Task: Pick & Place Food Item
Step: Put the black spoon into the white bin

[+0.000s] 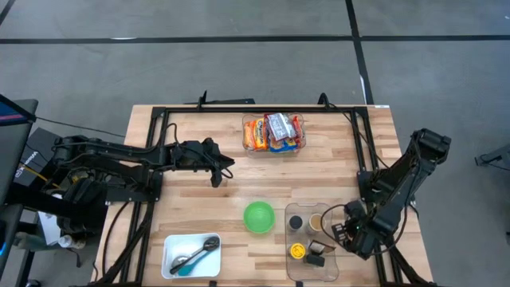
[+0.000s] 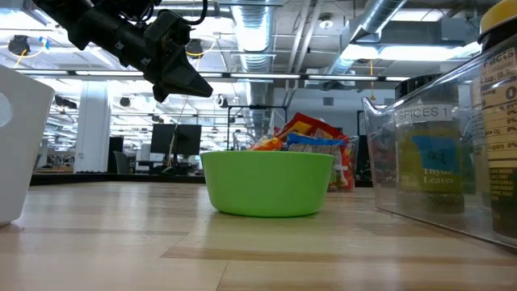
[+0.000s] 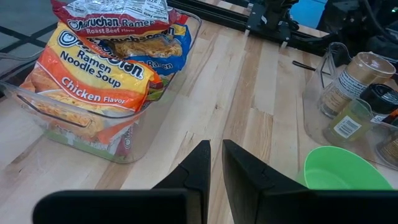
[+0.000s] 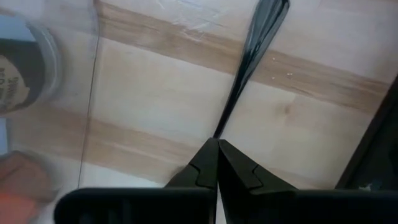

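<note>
The stack of orange and red ramen noodle packets (image 1: 273, 131) sits in a clear plastic tub (image 1: 247, 147) at the far middle of the pale wooden table (image 1: 199, 203), and it lies ahead of the left gripper (image 1: 222, 172) and off to one side, near but not touching. In the left wrist view the packets (image 3: 102, 68) fill the tub beyond the fingertips, their long axis running roughly away from the gripper toward the table's back edge; the top one reads roast beef, the one under it chicken. The left arm is clearly the nearer one. The left gripper (image 3: 213, 163) hangs above the bare wood, fingers almost pressed together with a thin slit between them, holding nothing, touching nothing. The round green plastic bowl (image 1: 258, 217) stands nearer the front, between the gripper and the clear spice bin (image 1: 312, 275), probably the drop spot. The right gripper (image 4: 217, 154) is parked low by the spice bin at the table's right front, fingers pressed tight together, empty; well apart from the packets
</note>
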`<state>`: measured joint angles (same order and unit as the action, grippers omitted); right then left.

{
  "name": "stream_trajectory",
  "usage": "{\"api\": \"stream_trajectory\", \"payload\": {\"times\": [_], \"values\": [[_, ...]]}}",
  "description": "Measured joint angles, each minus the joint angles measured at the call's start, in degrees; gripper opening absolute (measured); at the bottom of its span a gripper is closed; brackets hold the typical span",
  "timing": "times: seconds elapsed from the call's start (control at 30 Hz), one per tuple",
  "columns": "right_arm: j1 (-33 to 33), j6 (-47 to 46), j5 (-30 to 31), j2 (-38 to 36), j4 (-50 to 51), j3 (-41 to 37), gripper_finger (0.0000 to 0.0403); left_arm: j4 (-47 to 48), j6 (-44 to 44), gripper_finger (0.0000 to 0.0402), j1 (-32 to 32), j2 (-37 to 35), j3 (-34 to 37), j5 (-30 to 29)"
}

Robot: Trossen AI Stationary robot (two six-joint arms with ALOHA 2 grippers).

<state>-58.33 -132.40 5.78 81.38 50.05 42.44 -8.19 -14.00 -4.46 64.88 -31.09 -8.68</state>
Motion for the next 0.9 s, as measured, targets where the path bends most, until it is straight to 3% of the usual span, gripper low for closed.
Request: {"api": "stream_trajectory", "payload": {"times": [0.2, 0.57, 0.9], "values": [[0.76, 0.38, -0.03, 0.02, -0.29, 0.0, 0.0013, 0.0, 0.01, 0.0034, -0.01, 0.0, 0.0, 0.0], [0.79, -0.06, -0.02, 0.04, -4.45, -2.58, 0.0112, 0.0, 0.0, 0.0034, -0.01, 0.0, 0.0, -0.01], [1.16, -0.54, -0.13, 0.07, -8.56, -4.96, 0.0127, 0.0, 0.02, 0.0034, 0.01, 0.0, 0.0, 0.01]]}}
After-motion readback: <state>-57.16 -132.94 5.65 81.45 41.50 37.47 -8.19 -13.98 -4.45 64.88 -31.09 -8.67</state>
